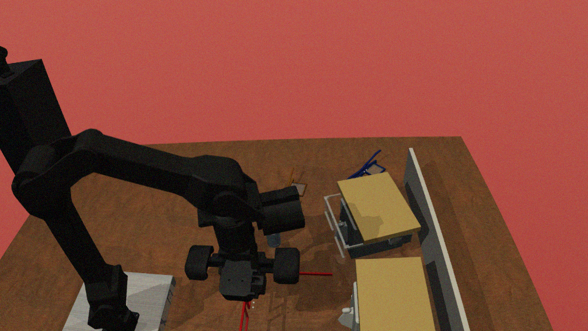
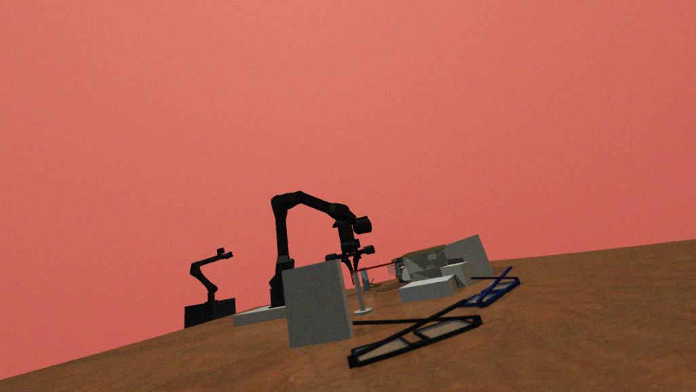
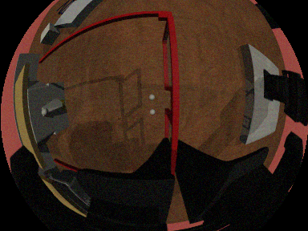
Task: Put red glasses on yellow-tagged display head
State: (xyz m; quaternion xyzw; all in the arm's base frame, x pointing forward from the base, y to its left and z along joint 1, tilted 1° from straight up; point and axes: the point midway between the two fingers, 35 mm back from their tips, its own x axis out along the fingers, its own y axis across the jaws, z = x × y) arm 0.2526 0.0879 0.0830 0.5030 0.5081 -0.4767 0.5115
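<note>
My gripper [image 2: 352, 271] [image 3: 168, 143] is shut on the front frame of the red glasses [image 1: 242, 316] [image 2: 382, 266] [image 3: 175, 80], off-centre, toward one lens. The glasses hang above the table, with both temples reaching toward the heads. The near head [image 1: 347, 311] [image 3: 50, 108] stands under a yellow board, apart from the temple tips. A small yellow tag [image 3: 62, 103] shows at its face in the wrist view. The other head [image 1: 342, 227] stands under a second board, with a pale clear frame [image 1: 339, 242] in front of it. The ears are hidden.
Yellow boards [image 1: 376, 205] [image 1: 392, 291] cover the heads, and a grey panel [image 1: 431, 230] stands behind them. Blue glasses [image 1: 374, 167] [image 2: 492, 291], brown glasses [image 1: 304, 189] and black glasses [image 2: 475, 319] lie around. A cylinder [image 1: 273, 239], a thin post [image 2: 360, 294] and a grey box [image 2: 316, 304] stand on the table.
</note>
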